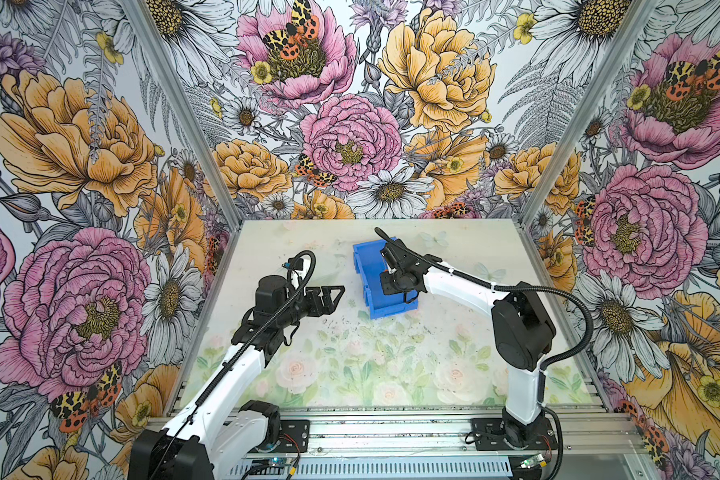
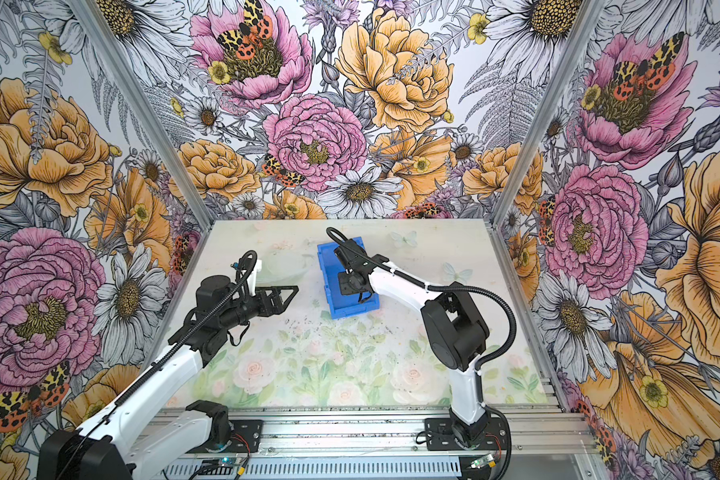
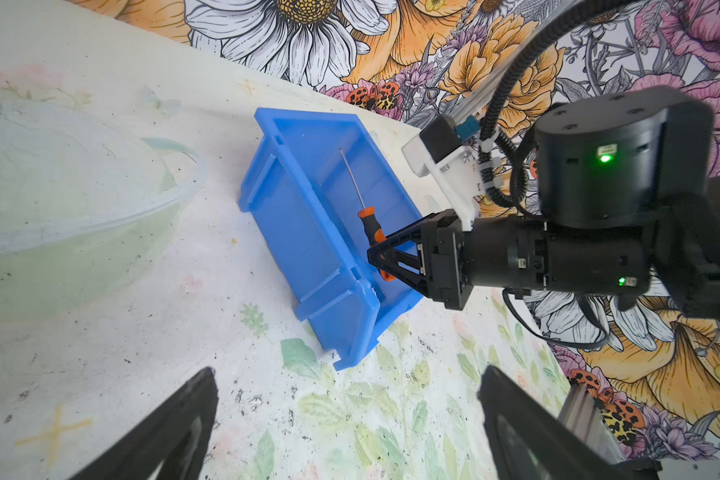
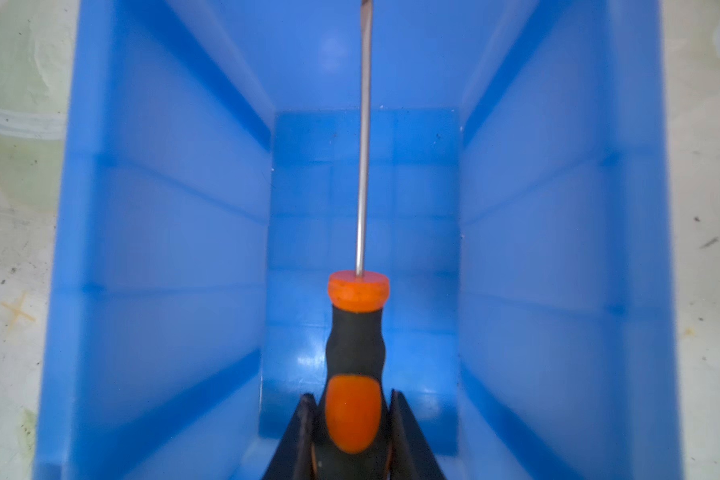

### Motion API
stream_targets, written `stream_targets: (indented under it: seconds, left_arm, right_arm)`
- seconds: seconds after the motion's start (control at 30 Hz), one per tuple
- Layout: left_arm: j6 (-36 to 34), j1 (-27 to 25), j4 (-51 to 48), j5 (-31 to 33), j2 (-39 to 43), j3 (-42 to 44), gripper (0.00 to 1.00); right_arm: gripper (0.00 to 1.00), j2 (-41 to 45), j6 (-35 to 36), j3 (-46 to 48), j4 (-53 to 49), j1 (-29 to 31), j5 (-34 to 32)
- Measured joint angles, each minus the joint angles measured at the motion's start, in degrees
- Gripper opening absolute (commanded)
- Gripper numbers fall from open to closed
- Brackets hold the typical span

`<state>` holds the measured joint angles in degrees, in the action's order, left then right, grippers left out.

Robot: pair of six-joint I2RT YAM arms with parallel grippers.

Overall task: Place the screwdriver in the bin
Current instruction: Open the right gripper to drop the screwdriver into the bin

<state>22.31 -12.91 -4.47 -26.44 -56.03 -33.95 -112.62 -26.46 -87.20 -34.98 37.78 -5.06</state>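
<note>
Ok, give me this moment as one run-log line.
right gripper: shut on screwdriver | screwdriver: over bin interior, not released | left gripper: open, apart from bin

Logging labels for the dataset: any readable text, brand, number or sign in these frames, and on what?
No readable text in any view.
bin: plain blue, no label.
screwdriver: no brand showing on the handle.
left arm, right arm: no lettering legible.
table: yellow cross marks only, no letters.

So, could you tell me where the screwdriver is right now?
In the right wrist view, the right gripper holds the screwdriver by its handle over the open blue bin, near the middle of the table's far half.
</note>
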Motion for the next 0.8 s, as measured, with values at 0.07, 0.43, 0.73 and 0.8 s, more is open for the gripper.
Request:
stream_targets:
  seconds: [0.07,0.43,0.73,0.8]
  left_arm:
    - [-0.02,0.0,0.0,0.0,0.0,0.0,0.99]
    - [-1.18,0.37,-0.63,0.02,-0.11,0.0,0.99]
    - [-1.7,2.67,-1.9,3.02,-0.48,-0.17,0.99]
    - [-2.08,2.64,-3.3,5.97,-0.66,-0.72,0.99]
  right_arm:
    - [0.07,-0.24,-0.15,-0.02,-0.17,0.0,0.11]
    - [0.5,-0.24,-0.94,-1.66,0.04,0.0,0.11]
    - [0.81,2.64,-0.17,-1.73,-0.24,0.13,-2.47]
    - [1.0,6.21,0.61,-0.72,0.09,0.17,-4.39]
